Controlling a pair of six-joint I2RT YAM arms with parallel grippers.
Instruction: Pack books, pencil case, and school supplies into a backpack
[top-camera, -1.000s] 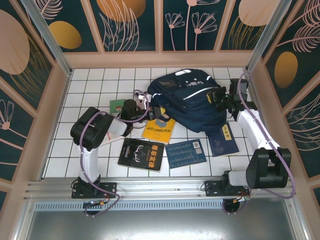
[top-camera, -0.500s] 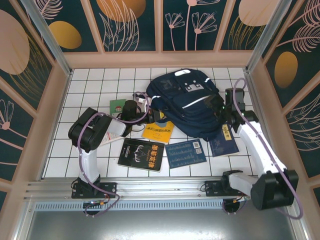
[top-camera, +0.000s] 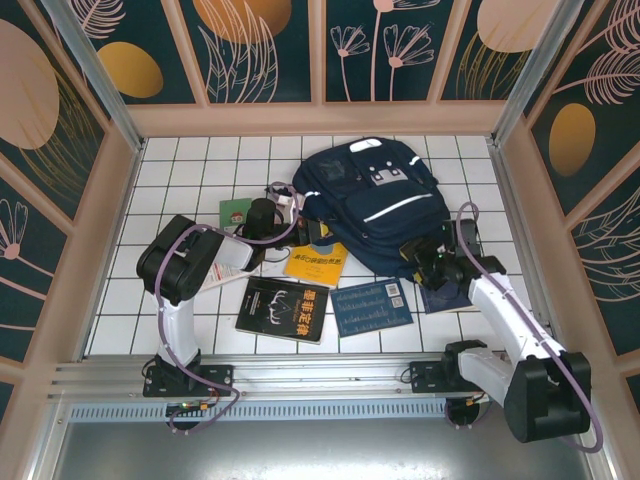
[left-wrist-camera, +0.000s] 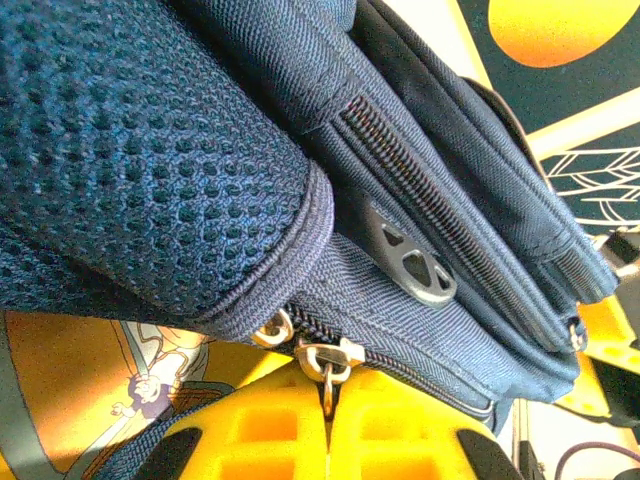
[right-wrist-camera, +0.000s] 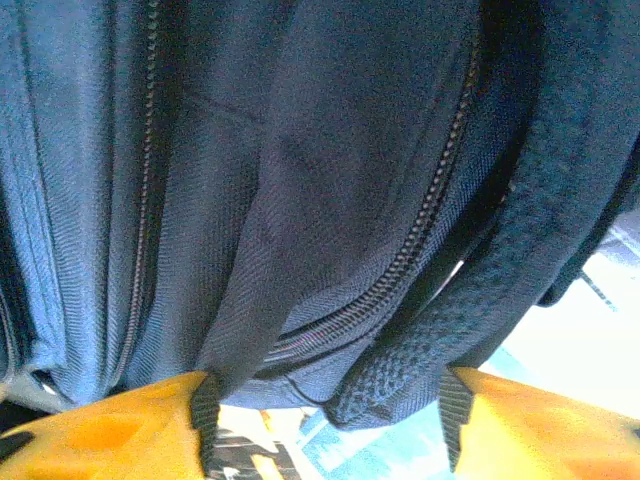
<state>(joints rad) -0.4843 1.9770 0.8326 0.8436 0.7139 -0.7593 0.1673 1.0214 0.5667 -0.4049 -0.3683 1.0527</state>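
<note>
one navy backpack (top-camera: 375, 205). five books lie on the tabletop (top-camera: 180, 160): one orange-yellow book (top-camera: 318, 264), one black book (top-camera: 283, 308), two blue, the middle blue book (top-camera: 372, 306) and the right blue book (top-camera: 440, 298), and one small green book (top-camera: 236, 212). one whitish packet (top-camera: 233, 262).

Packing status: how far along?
Done: nothing packed yet. In hand: left gripper pinches a zipper pull on the backpack; right gripper, open, straddles its padded strap. Left: open it, then load the black book, orange-yellow book, two blue books and green book lying on the tiles.
</note>
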